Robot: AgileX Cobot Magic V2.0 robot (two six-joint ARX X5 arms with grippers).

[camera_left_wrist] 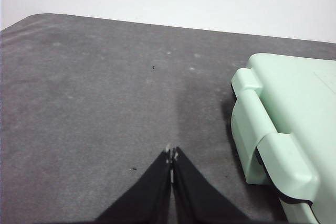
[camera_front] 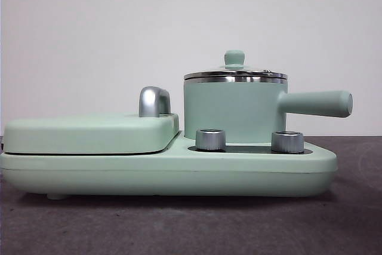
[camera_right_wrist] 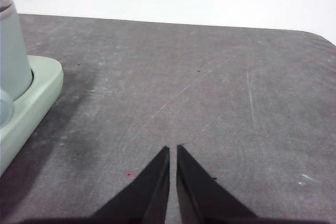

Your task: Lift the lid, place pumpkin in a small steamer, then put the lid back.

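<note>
Spanning most of the front view, a smooth mint-green cooker base (camera_front: 173, 174) with rounded edges is seen on a dark, scuffed table (camera_front: 191, 225). On its one side a broad flat cover (camera_front: 89, 134) with a chrome handle (camera_front: 154, 101) is carried, and on the other the small steamer (camera_front: 233, 111), a cylindrical pot with a steel rim band and a long side handle. The lid (camera_front: 235, 74), glass with a shiny rim and a small knob, is seated on the pot, so the interior is hidden. Two ribbed metal dials (camera_front: 210, 139) are set in front. The pumpkin is not seen in any view. The left gripper (camera_left_wrist: 171, 153) is pressed closed over bare table, the base's corner just beside it. The right gripper (camera_right_wrist: 173, 150) is nearly closed, a thin slit remaining, the steamer cut off at the frame edge well to its side.
</note>
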